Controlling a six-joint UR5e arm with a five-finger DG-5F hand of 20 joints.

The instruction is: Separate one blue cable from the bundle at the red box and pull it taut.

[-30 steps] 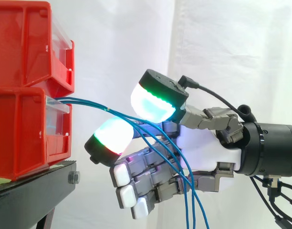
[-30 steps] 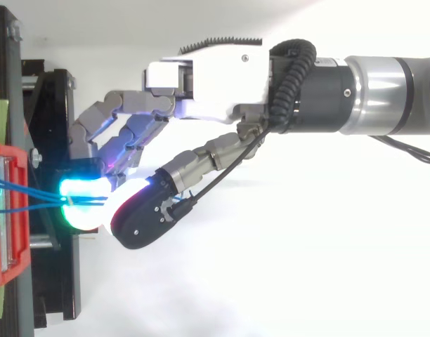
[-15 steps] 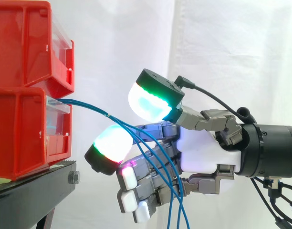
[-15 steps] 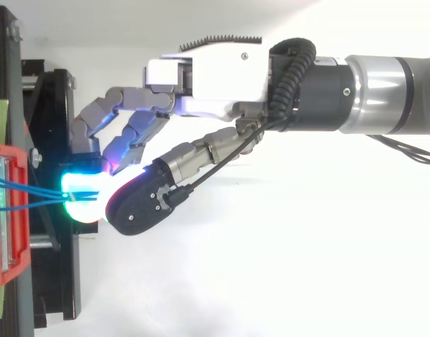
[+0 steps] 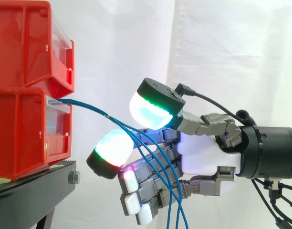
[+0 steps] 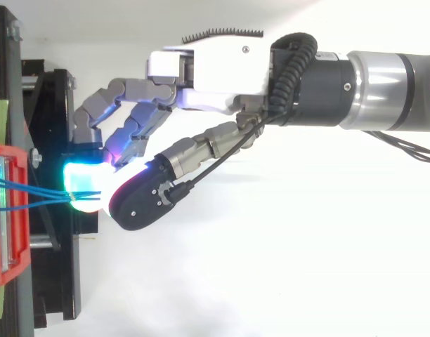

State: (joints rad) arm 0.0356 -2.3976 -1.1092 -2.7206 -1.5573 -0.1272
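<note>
**Carrier.** A black stand (image 5: 31, 195) bears two red bins, stacked, before a white curtain (image 5: 241, 47). The lower red bin (image 5: 22, 133) sits at the stand's edge nearest the robot, its clear front panel facing that way. The upper red bin (image 5: 26, 43) rests directly on it, and its front overhangs slightly. A bolt head (image 5: 73, 178) shows on the stand's end face, just under that edge.

**Task item.** The blue cables (image 5: 88, 107) leave the top of the lower bin's front panel as a loosely spread bundle. They run outward beyond the stand's edge, sloping downward in a curve. At the robot hand they fan into several separate strands, which cross its near side and hang below it. One strand runs apart from the rest at the bin, but none is drawn straight. In the top view the cables (image 6: 32, 193) run from the bin across the stand's edge.

**Robot hand.** The robot hand (image 5: 208, 152) hovers just off the stand's edge, level with the lower bin and clear of it. The arm (image 6: 391, 91) lies level behind it. Whether the robot hand clamps the cables or merely has them lying against it cannot be told from either view.
</note>
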